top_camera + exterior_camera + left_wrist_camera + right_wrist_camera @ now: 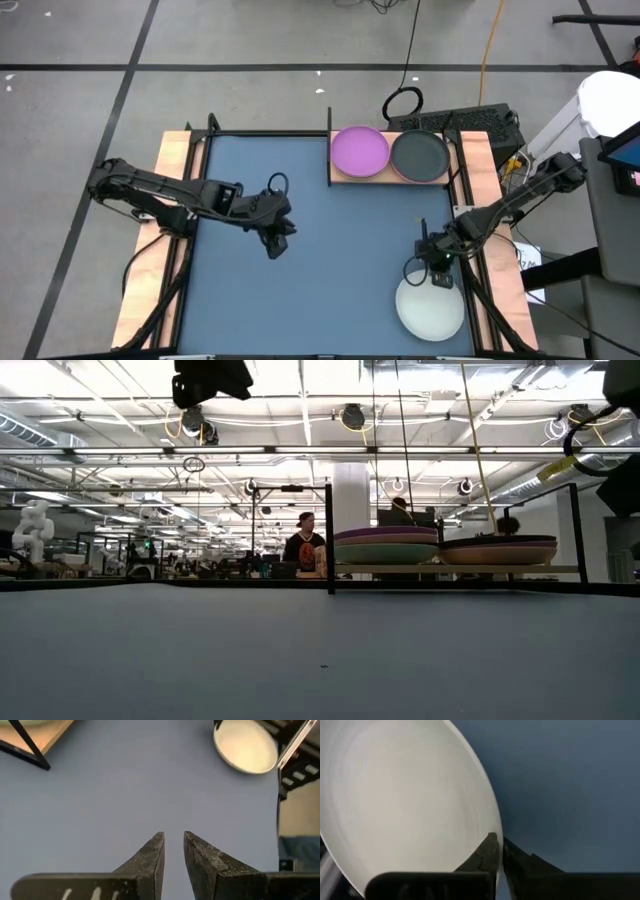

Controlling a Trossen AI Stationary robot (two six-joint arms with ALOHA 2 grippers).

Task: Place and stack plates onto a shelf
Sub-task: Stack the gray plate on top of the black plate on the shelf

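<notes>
The light-wood shelf [342, 178] stands at the table's far side. It bears a stack topped by a purple plate [360, 150] and, to its right, a stack topped by a black plate [420, 157]. A whitish plate [430, 310] lies on the blue mat near the table's near right corner. My right gripper [437, 272] is shut on its far rim. My left gripper [276, 243] hangs over the bare mat left of the middle. Its fingers [155, 855] stand a narrow gap apart with nothing between them. My right gripper pinches the whitish plate's far rim [496, 832] between its two fingers, one finger [485, 852] on the inner side of the rim and one on the outer. The fingers slant down at it from above. Whether the rim is raised off the mat, I cannot tell.
The low view shows the shelf stacks side on: purple over mint [385, 545], black over pink [498, 548]. A black upright rail [329, 145] stands at the shelf's left end. Wooden strips [160, 250] run along the table's sides. People sit in the room beyond.
</notes>
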